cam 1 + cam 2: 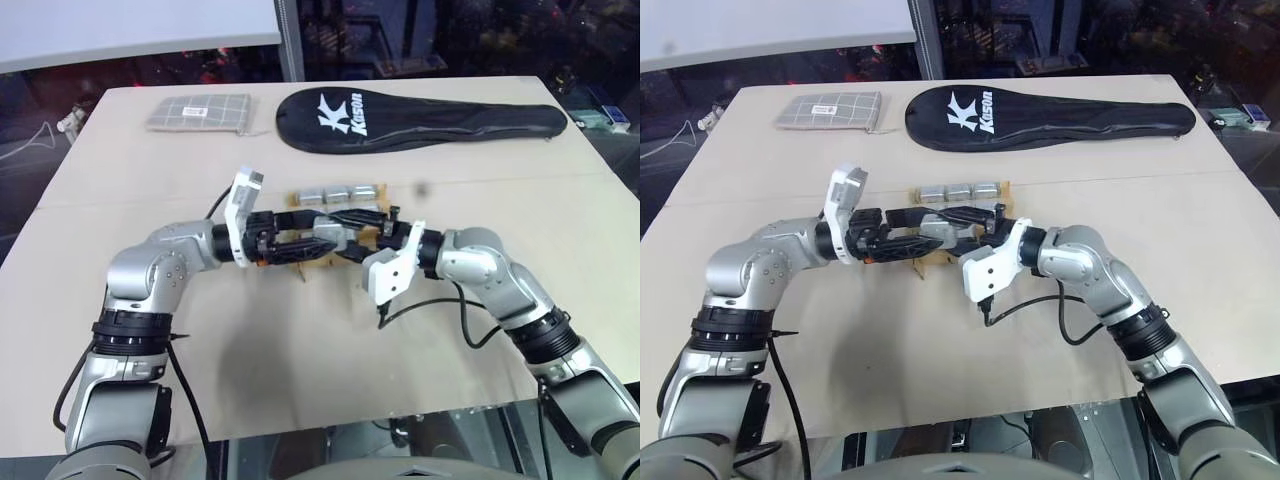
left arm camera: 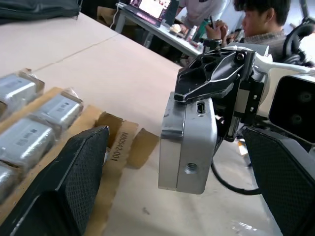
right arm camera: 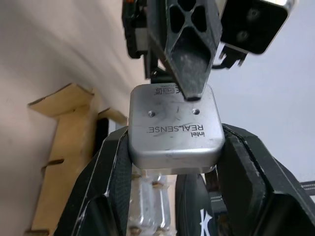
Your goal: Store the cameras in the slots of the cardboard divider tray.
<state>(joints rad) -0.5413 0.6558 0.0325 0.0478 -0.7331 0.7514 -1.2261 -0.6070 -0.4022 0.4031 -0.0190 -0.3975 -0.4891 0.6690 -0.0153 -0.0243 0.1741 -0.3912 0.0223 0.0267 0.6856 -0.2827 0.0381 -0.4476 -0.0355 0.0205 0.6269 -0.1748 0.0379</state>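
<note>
On the left, the left gripper (image 2: 172, 187) is held level and pointed toward the right, its two black fingers (image 2: 74, 177) spread wide with the camera held by the right gripper between them. Just beyond it, on the far side, the cardboard divider tray (image 1: 925, 262) stands on the table (image 1: 940, 360), with wrapped cameras (image 1: 958, 190) seen seated along its far row; how many slots are filled cannot be told, since both arms cover the near rows. Over the middle of the tray, a silver-grey camera (image 3: 174, 129) is pinched by the right gripper (image 3: 174, 162), which reaches in from the right and points toward the left. The block is gripped by its two narrow sides, and its broad printed face is turned toward the right wrist camera. It lies between the open left fingers, so the left gripper is judged the nearer receiver and a hand-over seems to be the step in hand. The camera's long axis appears to run roughly upright, crosswise to the line joining the two grippers, with a threaded hole shown on the edge facing the left wrist.
</note>
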